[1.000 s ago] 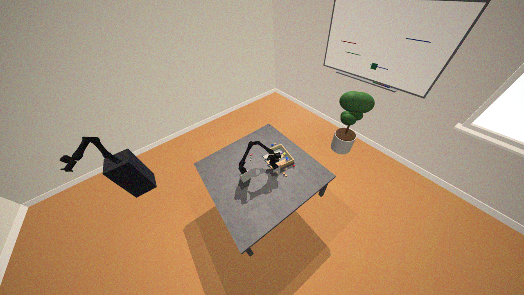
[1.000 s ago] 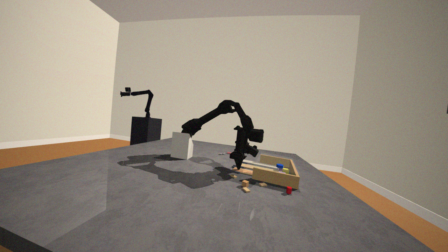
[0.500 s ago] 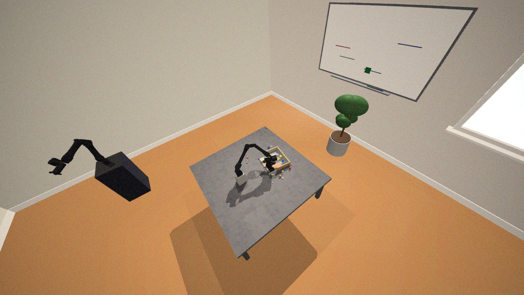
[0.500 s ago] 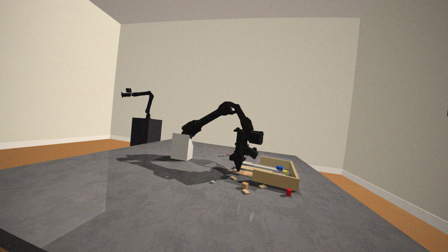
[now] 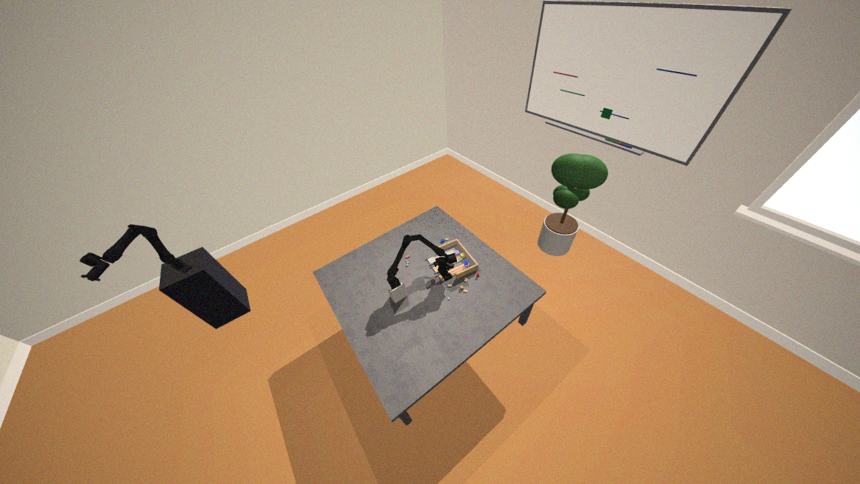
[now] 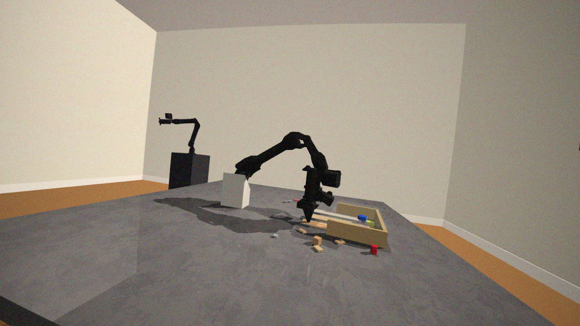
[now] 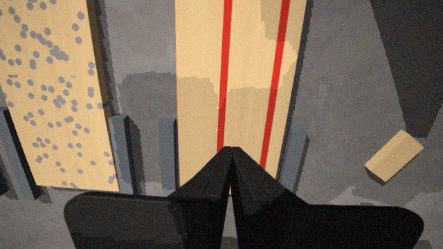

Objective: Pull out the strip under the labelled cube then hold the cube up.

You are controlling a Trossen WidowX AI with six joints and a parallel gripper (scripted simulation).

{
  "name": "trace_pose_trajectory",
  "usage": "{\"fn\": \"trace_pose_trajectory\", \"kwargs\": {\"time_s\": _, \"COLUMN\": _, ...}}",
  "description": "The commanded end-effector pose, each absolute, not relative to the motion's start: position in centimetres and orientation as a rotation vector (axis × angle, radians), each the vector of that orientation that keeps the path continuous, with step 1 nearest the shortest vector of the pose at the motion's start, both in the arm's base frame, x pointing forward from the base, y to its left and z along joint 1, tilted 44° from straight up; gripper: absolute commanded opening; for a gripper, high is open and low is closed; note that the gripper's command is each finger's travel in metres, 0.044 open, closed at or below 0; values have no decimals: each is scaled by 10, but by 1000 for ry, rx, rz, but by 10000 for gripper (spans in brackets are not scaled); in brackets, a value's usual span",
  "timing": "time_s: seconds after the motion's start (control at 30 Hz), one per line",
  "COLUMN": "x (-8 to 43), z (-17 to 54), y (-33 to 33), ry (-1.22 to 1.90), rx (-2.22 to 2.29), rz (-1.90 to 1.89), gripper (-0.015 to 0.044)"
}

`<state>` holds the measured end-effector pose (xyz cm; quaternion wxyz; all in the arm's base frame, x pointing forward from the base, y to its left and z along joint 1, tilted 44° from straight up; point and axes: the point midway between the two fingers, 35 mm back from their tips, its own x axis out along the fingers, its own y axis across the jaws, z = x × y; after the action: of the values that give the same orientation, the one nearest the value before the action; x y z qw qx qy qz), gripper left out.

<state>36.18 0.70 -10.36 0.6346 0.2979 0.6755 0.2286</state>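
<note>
My gripper (image 6: 309,221) (image 7: 230,153) is shut and empty, pointing down low over the near end of a pale wooden strip (image 7: 201,45) with two red lines. Whether the fingertips touch it I cannot tell. Blue-grey rails (image 7: 168,152) (image 7: 294,155) flank that strip. A wooden strip with grey dots (image 7: 45,79) lies to its left in the wrist view. The strips run into an open-fronted wooden tray (image 6: 356,234). A blue-topped object (image 6: 362,218) and a yellow-green one (image 6: 369,223) are inside. I cannot make out the labelled cube or which strip is under it.
Beside the tray lie a red cylinder (image 6: 374,249), a small wooden cube (image 6: 316,240) and flat wooden blocks (image 6: 318,248) (image 6: 302,230) (image 7: 394,157). A small grey piece (image 6: 274,236) lies nearer the arm's white base (image 6: 234,190). A second arm stands on a black pedestal (image 6: 179,170) away from the table.
</note>
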Motion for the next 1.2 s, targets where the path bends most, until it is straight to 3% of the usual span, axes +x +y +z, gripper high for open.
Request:
{"fn": "trace_pose_trajectory", "kwargs": {"time_s": 0.0, "x": 362, "z": -104, "y": 9, "ry": 1543, "rx": 684, "rz": 525, "gripper": 0}}
{"fn": "trace_pose_trajectory", "kwargs": {"time_s": 1.17, "x": 340, "z": -105, "y": 11, "ry": 1544, "rx": 684, "rz": 525, "gripper": 0}}
